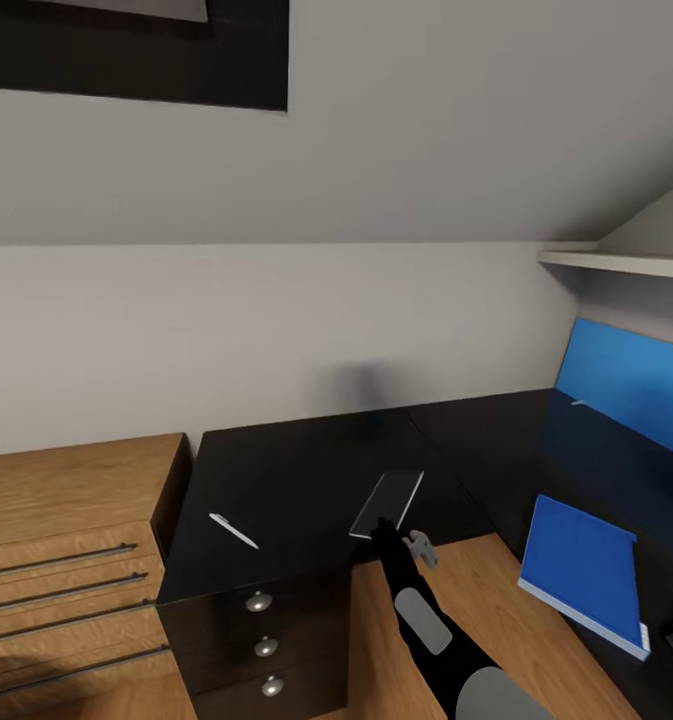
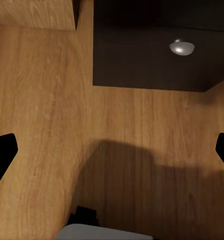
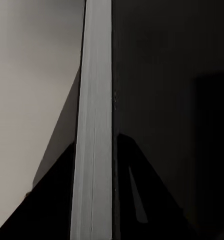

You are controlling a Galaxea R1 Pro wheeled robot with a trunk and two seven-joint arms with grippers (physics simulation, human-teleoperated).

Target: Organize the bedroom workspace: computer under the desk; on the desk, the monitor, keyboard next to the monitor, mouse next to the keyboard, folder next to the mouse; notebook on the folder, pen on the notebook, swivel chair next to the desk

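I have the right gripper (image 1: 381, 527) clenched on the notebook (image 1: 387, 505), which sticks out past the fingertips toward 12 o'clock, tilted above the black desk (image 1: 286, 470). The right wrist view shows its page edge (image 3: 93, 130) up close. Pen (image 1: 233, 530) lies on the desk at 9 o'clock from the gripper, well apart. Blue folder (image 1: 581, 570) lies on the desk at 3 o'clock. Left gripper (image 2: 112, 150) fingers spread wide over wood floor (image 2: 42, 125). No readable writing anywhere.
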